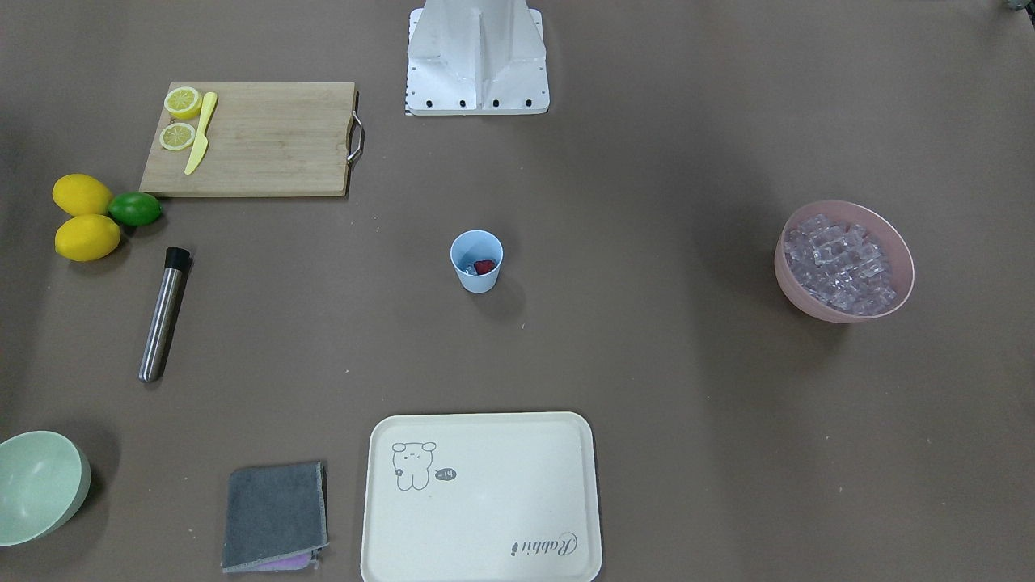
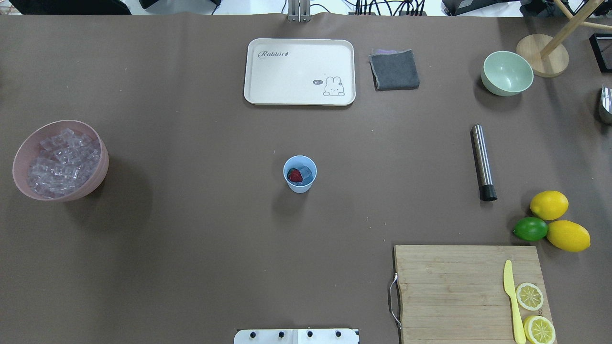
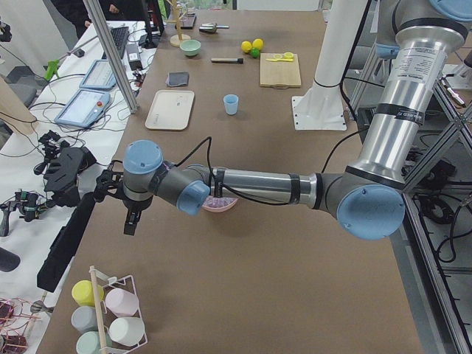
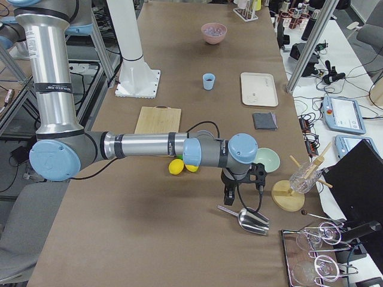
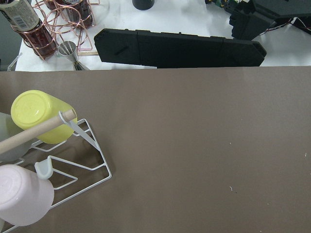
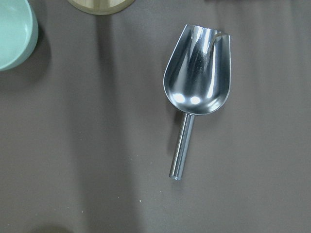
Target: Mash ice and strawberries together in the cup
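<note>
Bench [image 2: 191, 239]: brown cover, cup [image 2: 300, 174] upright at centre.
Contents: strawberry [image 2: 295, 175] and ice [image 2: 306, 172], unmashed.
Muddler [image 2: 483, 162]: robot's right; long axis runs away from base.
Right gripper [image 4: 230, 196]: nearer, over scoop [image 6: 197, 92]; open.
Left gripper [image 3: 130, 221]: opposite end; also open.

This is a robotics lab rather than a kitchen. The table [image 2: 191, 239] is covered in brown paper, with a white pedestal [image 1: 477, 73] bolted onto it and a silver-and-blue robot arm [image 3: 258, 183] reaching over it. Beside it, aluminium posts [image 3: 110, 55], control tablets [image 4: 343, 113] and cables [image 2: 377, 6] crowd white benches [image 4: 359, 78].
</note>
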